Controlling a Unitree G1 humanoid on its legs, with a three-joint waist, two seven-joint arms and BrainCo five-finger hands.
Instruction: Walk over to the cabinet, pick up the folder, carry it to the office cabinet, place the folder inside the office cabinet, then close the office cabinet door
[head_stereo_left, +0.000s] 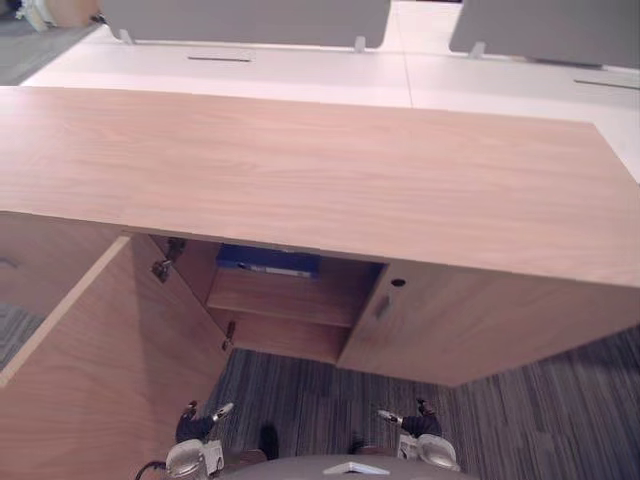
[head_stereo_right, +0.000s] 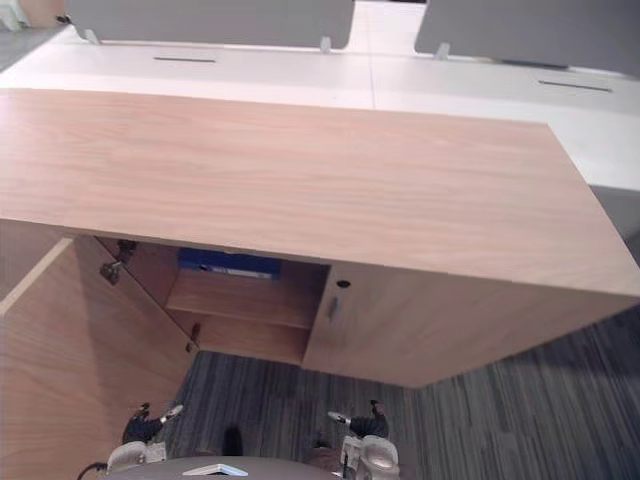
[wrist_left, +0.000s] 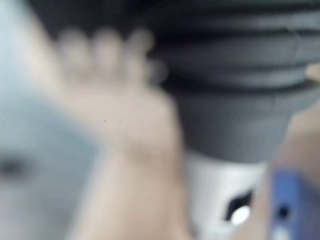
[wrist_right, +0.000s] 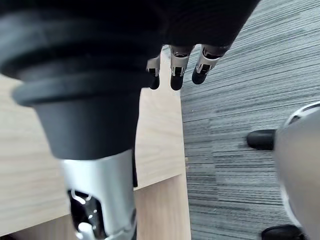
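A blue folder (head_stereo_left: 268, 260) lies flat on the upper shelf inside the open wooden cabinet (head_stereo_left: 300, 180), just under its top. The cabinet's left door (head_stereo_left: 100, 370) stands swung open toward me. My left hand (head_stereo_left: 197, 422) hangs low near that door's lower edge, well below the folder, fingers relaxed and holding nothing. My right hand (head_stereo_left: 418, 420) hangs over the carpet in front of the shut right door; in the right wrist view its fingers (wrist_right: 176, 70) point straight down, empty. In the left wrist view the left hand (wrist_left: 105, 45) is a blur beside wood.
The cabinet's right door (head_stereo_left: 470, 320) is shut, with a small handle (head_stereo_left: 382, 307). White desks (head_stereo_left: 300, 70) with grey partition screens (head_stereo_left: 250, 18) stand behind the cabinet. Grey striped carpet (head_stereo_left: 540, 420) covers the floor in front and to the right.
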